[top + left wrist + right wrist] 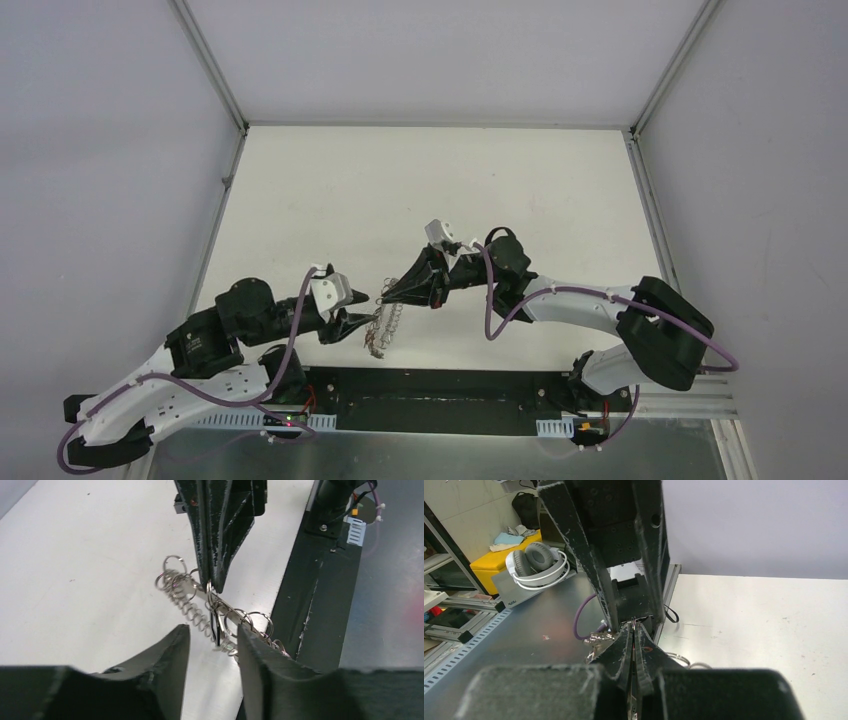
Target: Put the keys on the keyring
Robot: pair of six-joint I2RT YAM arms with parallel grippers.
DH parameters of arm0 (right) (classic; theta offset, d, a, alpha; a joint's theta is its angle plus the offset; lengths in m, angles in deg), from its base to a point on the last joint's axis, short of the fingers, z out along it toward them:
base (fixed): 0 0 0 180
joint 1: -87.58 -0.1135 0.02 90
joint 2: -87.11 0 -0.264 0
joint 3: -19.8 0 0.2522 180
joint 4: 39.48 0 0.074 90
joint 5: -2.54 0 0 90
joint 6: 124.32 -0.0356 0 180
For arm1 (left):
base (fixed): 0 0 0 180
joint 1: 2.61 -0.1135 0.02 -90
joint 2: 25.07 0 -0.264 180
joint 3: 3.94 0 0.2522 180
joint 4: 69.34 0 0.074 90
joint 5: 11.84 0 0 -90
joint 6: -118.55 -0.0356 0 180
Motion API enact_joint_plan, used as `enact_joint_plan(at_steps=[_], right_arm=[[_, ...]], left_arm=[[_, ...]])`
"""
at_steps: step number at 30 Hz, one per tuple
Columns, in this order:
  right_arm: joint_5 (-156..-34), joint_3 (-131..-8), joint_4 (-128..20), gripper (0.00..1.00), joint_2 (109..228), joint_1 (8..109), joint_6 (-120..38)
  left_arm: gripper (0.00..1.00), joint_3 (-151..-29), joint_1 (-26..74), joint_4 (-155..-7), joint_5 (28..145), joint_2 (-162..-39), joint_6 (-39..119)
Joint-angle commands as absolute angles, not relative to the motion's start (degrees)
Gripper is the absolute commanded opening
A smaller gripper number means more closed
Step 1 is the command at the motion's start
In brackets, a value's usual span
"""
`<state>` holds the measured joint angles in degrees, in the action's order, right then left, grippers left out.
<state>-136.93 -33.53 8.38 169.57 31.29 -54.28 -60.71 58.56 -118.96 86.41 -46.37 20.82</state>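
Note:
The keyring (382,328) is near the table's front edge, between the two grippers. In the left wrist view it is seen nearly edge-on (192,612), with rows of small silver loops. A black oblong tag (217,626) hangs among the loops. My right gripper (392,295) reaches in level from the right and is shut on one small silver loop at the ring's edge (633,625). My left gripper (358,320) is open, its fingertips (181,635) apart just short of the ring. The ring's near end runs behind one finger. No green tag shows.
A black base strip (430,400) runs along the table's near edge, close beside the ring (310,580). Beyond it is a grey metal surface (524,625) with white headphones (536,565), off the table. White table (430,190) stretches behind the grippers.

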Motion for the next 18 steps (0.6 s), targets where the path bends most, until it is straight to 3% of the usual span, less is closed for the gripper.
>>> enact_joint_plan(at_steps=[1,4,6,18], right_arm=[[-135.2,-33.4,11.4,0.00,166.3,31.0,-53.3],[-134.9,-33.0,10.7,0.00,165.6,31.1,-52.7],[-134.7,-32.8,10.2,0.00,165.3,31.2,-52.3],[-133.3,-32.0,8.9,0.00,164.0,32.1,-51.7]], left_arm=[[0.45,-63.5,58.8,-120.2,80.8,-44.5,25.2],[0.64,-63.7,58.8,-121.0,79.5,-43.5,27.1],[0.96,-63.9,58.8,-121.4,78.6,-43.1,28.3],[0.99,-64.7,58.8,-121.4,78.4,-44.4,31.6]])
